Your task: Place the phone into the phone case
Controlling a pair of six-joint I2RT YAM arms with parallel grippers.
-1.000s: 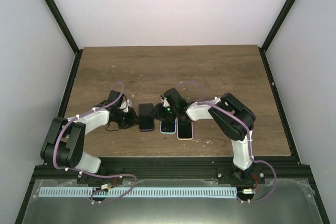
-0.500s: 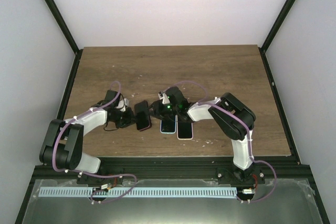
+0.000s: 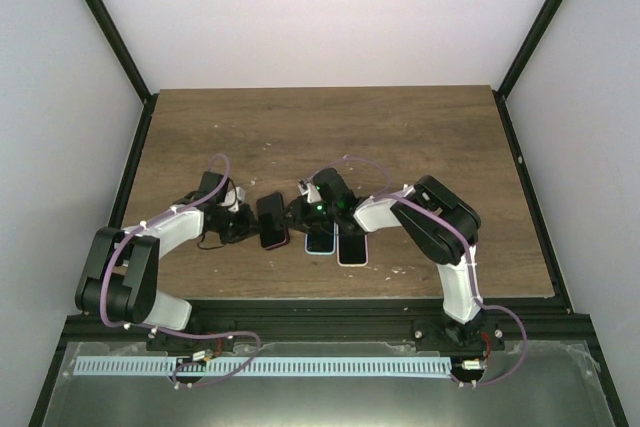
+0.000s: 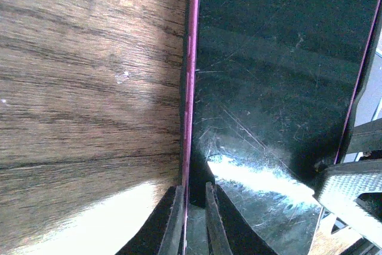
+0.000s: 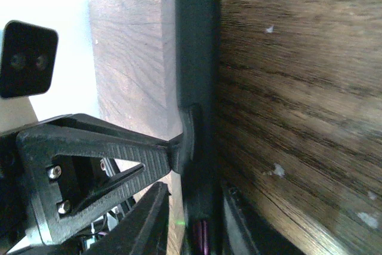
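Note:
A black-screened phone (image 3: pixel 271 221) with a magenta edge lies tilted on the wooden table (image 3: pixel 320 137) between my two grippers. In the left wrist view the phone (image 4: pixel 280 70) fills the right half, and a black case rim (image 4: pixel 184 88) runs outside its magenta edge. My left gripper (image 3: pixel 243 224) is shut on the phone's left edge (image 4: pixel 194 198). In the right wrist view the black case (image 5: pixel 197 58) shows edge-on. My right gripper (image 3: pixel 297 215) is closing on that case at the opposite edge (image 5: pixel 196 190), where a bit of magenta shows between the fingers.
Two more phones lie partly under the right gripper, one blue-edged (image 3: pixel 320 241) and one pale pink-edged (image 3: pixel 352 248). Black frame posts line the table's sides. The left gripper's finger (image 5: pixel 101 159) shows in the right wrist view.
The phone has shifted slightly left and turned to a tilt. My right gripper has turned slightly at the phone's right edge.

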